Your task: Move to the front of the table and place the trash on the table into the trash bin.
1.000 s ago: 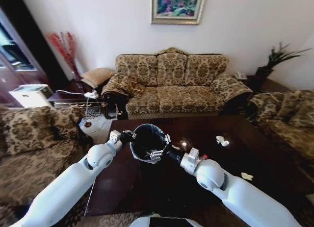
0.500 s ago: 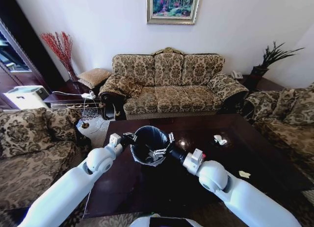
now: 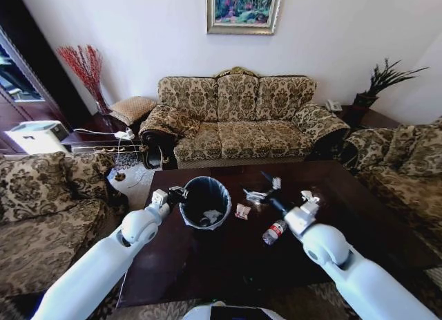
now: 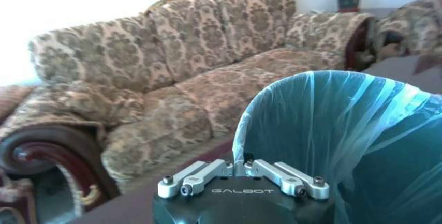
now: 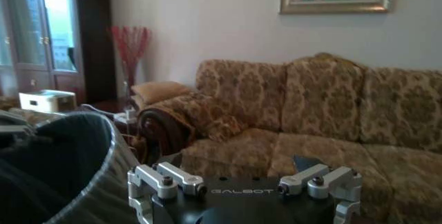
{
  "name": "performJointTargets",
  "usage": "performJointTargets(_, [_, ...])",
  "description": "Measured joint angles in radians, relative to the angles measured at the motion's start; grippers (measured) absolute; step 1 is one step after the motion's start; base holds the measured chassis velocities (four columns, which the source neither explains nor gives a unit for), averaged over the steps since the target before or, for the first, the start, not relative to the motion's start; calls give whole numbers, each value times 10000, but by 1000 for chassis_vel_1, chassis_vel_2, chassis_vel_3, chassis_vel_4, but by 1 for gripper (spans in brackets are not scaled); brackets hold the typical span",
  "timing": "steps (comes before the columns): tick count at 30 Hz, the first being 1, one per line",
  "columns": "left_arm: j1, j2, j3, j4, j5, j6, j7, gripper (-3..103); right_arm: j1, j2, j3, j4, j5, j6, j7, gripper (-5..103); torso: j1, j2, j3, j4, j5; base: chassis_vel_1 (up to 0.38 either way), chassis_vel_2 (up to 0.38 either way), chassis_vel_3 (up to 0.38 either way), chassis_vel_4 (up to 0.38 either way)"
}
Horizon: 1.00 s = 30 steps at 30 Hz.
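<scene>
Your left gripper (image 3: 181, 193) is pinching the rim of the trash bin (image 3: 205, 202), its fingers pressed together on the bag-lined edge at the bin's left side; in the left wrist view the fingers (image 4: 207, 171) are closing right against the pale plastic liner (image 4: 332, 131). The bin is standing upright on the table (image 3: 207, 265), toward its left half, and something white is lying inside it.

Your right gripper (image 3: 262, 193) is hanging above the table just right of the bin, fingers spread wide and holding nothing; the right wrist view is showing the two fingers (image 5: 165, 178) well apart.

Around it, the trash is lying on the dark tabletop: a crumpled wrapper (image 3: 242, 211) just beside the bin, a clear bottle (image 3: 274, 231) with a red label lying on its side near your right wrist, and a white paper wad (image 3: 306, 195) farther right. A sofa (image 3: 238, 119) is standing behind the table.
</scene>
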Motion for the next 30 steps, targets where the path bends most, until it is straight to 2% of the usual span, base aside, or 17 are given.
performJointTargets(4, [-215,-173,-211,426,375,-94,-192,2,-97,574,152,-1044,82,194,-120,100,0,0,0,2,-2,0,0,0,0])
performJointTargets(6, [-187,-317,-495,749,762,-209,-326,2,335,1220,-169,-2230,157,271,-82,100,2,-1,0,2,1,0,0,0,0])
performJointTargets(7, [-187,-317,-495,749,762,-209,-326,2,335,1220,-169,-2230,157,271,-82,100,2,-1,0,2,1,0,0,0,0])
performJointTargets(8, [-50,-352,-625,823,837,-243,-400,2,656,1594,-469,-2963,163,362,-40,100,3,-1,1,7,3,0,0,0,0])
performJointTargets(10, [42,-365,-691,855,863,-259,-417,2,889,1821,-657,-3418,144,434,-22,100,3,-1,1,7,3,0,0,0,0])
performJointTargets(12, [246,-395,-871,946,966,-332,-446,2,1464,2357,-1102,-4508,-66,598,-20,100,3,-1,1,8,-4,0,0,0,0])
performJointTargets(14, [304,-403,-954,956,976,-363,-455,2,1710,2588,-1308,-4995,-209,691,-28,100,2,-1,1,9,-2,0,0,0,0])
performJointTargets(16, [380,-399,-1098,942,914,-377,-455,2,2376,3207,-1765,-6356,-673,989,-34,100,2,-1,0,6,-4,0,0,0,0])
performJointTargets(19, [399,-369,-1123,902,827,-377,-456,2,2639,3551,-1908,-6987,-822,1089,10,100,2,-1,1,4,-4,0,0,0,0])
performJointTargets(20, [407,-320,-1135,812,673,-360,-457,2,2979,4012,-2020,-7753,-925,1153,77,100,3,-1,2,4,-1,0,0,0,0])
performJointTargets(22, [407,-260,-1136,704,545,-320,-458,2,3214,4454,-2087,-8329,-1062,1201,77,100,3,-1,1,4,-3,0,0,0,0])
performJointTargets(30, [314,-73,-1134,546,293,-272,-457,2,3410,5064,-2322,-9070,-1447,1280,-199,100,1,-1,0,2,-1,0,0,0,0])
